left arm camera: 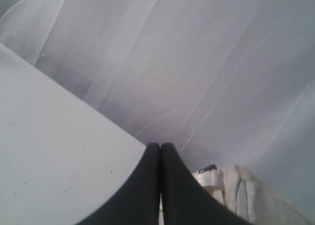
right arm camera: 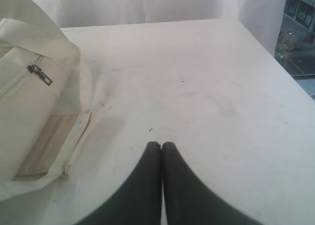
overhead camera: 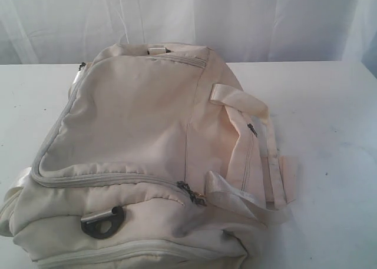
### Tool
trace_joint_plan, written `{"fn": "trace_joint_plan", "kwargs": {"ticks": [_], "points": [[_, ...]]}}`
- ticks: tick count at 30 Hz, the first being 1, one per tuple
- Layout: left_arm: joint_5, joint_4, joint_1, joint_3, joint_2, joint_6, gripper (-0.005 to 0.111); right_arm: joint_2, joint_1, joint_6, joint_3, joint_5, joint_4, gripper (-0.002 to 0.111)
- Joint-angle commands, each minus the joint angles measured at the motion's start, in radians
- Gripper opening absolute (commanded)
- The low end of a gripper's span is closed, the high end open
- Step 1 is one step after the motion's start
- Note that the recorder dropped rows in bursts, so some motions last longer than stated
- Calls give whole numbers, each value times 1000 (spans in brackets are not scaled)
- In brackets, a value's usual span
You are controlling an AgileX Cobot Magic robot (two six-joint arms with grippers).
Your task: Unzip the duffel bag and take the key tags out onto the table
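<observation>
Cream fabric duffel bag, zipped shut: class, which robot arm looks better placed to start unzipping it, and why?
Probably the right. The right gripper, shut, is beside the cream fabric duffel bag with a dark metal zipper pull in view; the left gripper, shut, sees mostly white curtain and the bag's corner.

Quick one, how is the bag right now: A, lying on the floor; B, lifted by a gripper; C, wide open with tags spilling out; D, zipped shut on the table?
D: the bag lies on the table with its top zipper run closed and nothing spilling out.
</observation>
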Motion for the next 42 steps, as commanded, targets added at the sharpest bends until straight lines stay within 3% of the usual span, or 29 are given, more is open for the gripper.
{"fn": "trace_joint_plan", "kwargs": {"ticks": [1, 12, 15, 19, 24, 27, 32, 36, 42], "points": [[-82, -13, 2, 3, -3, -11, 0, -5, -4, -3, 5, -8, -7, 0], [-157, 37, 2, -4, -3, 6, 0, -5, -4, -3, 5, -8, -7, 0], [-98, 189, 2, -62, 1, 6, 0, -5, -4, -3, 5, -8, -7, 0], [-2, 501, 2, -164, 74, -18, 0, -5, -4, -3, 5, -8, -7, 0], [102, 629, -23, -261, 187, -275, 0, -5, -4, -3, 5, -26, -11, 0], [100, 682, -61, -263, 232, -319, 0, -5, -4, -3, 5, -126, -7, 0], [101, 820, -147, -263, 296, -493, 0, -5, -4, -3, 5, -482, -7, 0], [86, 1036, -222, -263, 343, -646, 11, -5, -4, -3, 5, -726, -7, 0], [-1, 1313, -300, -263, 403, -950, 49, -5, -4, 203, 5, -972, 28, 0]]}}
